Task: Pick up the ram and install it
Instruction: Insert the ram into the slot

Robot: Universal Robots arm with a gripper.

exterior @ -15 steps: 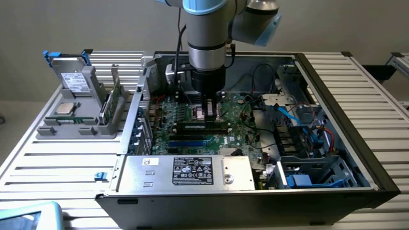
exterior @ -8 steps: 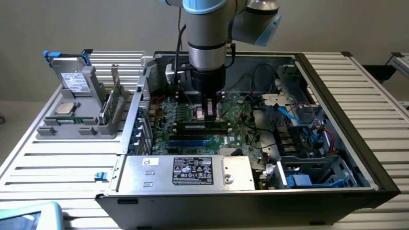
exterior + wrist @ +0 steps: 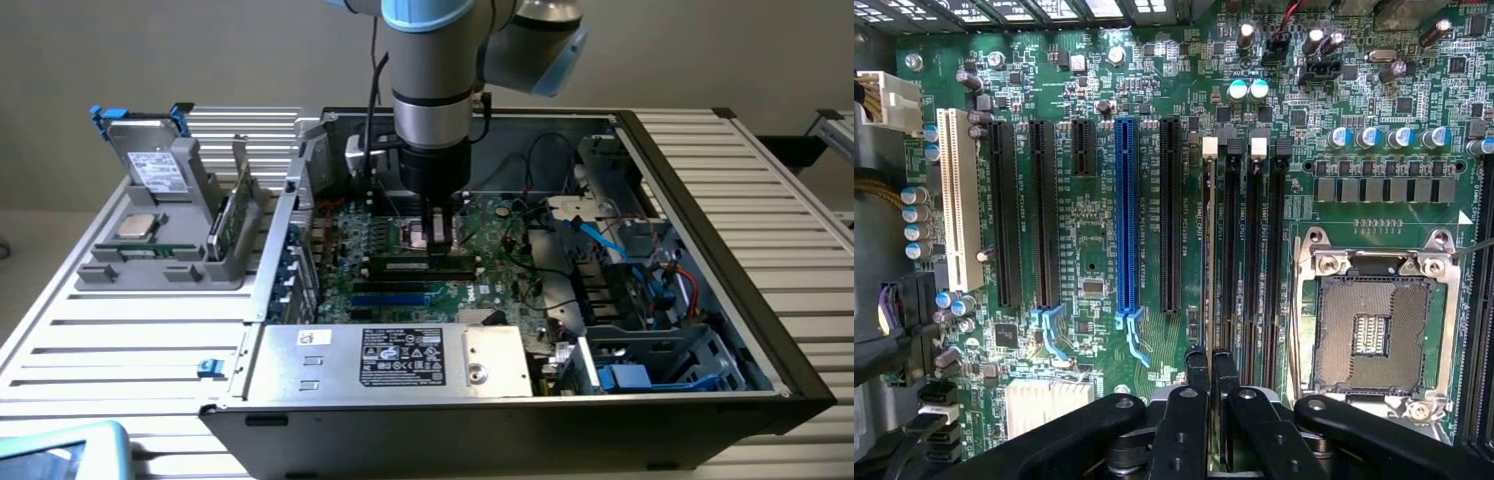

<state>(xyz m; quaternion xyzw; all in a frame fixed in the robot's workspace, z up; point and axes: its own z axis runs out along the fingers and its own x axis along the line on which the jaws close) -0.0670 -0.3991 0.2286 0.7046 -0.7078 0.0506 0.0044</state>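
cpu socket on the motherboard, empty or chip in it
Empty: the cpu socket shows a bare contact field, with no chip seated in it.

**Ram (image 3: 422, 266): on edge, pinched at the gripper (image 3: 1212, 356) tips**

Long, thin stick, dark on its face with green at the edge. It stands on its long edge directly beneath the fingertips, which are closed on its upper edge at mid-length, and it runs level to either side of them. From the wrist view the ram (image 3: 1209, 260) is edge-on, a thin pale line leading straight away from the fingertips along the outermost black memory slot (image 3: 1210, 190). Cannot tell whether it is fully seated.
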